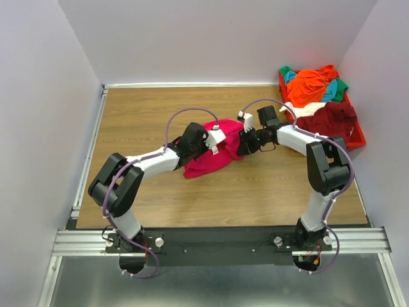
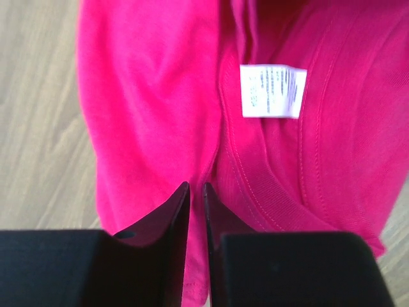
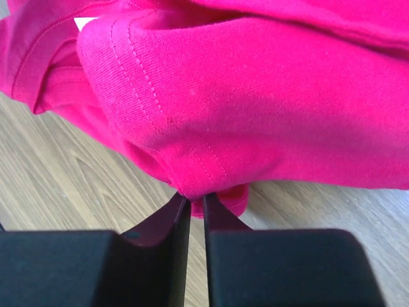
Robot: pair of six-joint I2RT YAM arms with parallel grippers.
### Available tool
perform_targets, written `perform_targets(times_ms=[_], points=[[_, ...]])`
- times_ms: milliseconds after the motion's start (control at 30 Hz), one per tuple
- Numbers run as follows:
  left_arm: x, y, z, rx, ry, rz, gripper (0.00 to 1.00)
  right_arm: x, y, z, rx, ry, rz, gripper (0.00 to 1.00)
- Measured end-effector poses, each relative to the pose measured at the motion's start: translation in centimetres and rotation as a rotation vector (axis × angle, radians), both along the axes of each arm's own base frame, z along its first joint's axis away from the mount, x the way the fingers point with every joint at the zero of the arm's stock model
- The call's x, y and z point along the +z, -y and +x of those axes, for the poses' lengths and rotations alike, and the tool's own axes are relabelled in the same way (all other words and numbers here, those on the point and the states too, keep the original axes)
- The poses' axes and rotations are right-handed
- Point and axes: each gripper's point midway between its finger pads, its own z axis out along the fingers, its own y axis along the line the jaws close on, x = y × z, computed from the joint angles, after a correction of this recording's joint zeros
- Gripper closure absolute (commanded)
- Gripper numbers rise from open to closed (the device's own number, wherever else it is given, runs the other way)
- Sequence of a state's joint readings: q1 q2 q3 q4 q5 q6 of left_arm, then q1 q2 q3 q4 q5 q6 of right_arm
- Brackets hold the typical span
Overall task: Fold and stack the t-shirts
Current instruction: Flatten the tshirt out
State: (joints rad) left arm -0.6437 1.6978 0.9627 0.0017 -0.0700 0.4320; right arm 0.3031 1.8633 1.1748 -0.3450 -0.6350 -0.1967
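A magenta t-shirt (image 1: 211, 157) lies bunched in the middle of the wooden table. My left gripper (image 1: 216, 142) is slightly open over its cloth near the collar; the left wrist view shows the jaws (image 2: 197, 187) slightly apart over the cloth below the white label (image 2: 273, 91). My right gripper (image 1: 245, 142) is shut on the shirt's right edge; the right wrist view shows the jaws (image 3: 197, 198) pinching a hemmed corner (image 3: 211, 185) just above the table. Orange (image 1: 310, 85), teal (image 1: 332, 91), green (image 1: 285, 70) and dark maroon (image 1: 332, 118) t-shirts lie heaped in the bin.
A red plastic bin (image 1: 358, 137) stands at the table's far right edge. White walls close the table on the left, back and right. A metal rail (image 1: 217, 240) runs along the near edge at the arm bases.
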Motion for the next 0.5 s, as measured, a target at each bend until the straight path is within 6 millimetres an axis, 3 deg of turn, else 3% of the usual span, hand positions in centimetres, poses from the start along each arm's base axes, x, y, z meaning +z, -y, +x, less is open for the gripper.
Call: perform_targets(times_ms=[100, 233, 367, 500], points=[[1.8, 0.2, 0.1, 0.004, 0.031, -0.032, 0.69, 0.0, -0.1, 0.0, 0.004, 0.005, -0.006, 0.99], [3.3, 0.2, 0.1, 0.008, 0.059, -0.061, 0.69, -0.1, 0.1, 0.1, -0.001, 0.01, -0.017, 0.99], [3.0, 0.1, -0.1, 0.009, 0.051, -0.057, 0.68, -0.2, 0.2, 0.2, -0.005, 0.011, -0.022, 0.99], [2.9, 0.4, -0.3, -0.008, 0.041, -0.069, 0.6, -0.2, 0.2, 0.2, -0.007, 0.013, -0.027, 0.99]])
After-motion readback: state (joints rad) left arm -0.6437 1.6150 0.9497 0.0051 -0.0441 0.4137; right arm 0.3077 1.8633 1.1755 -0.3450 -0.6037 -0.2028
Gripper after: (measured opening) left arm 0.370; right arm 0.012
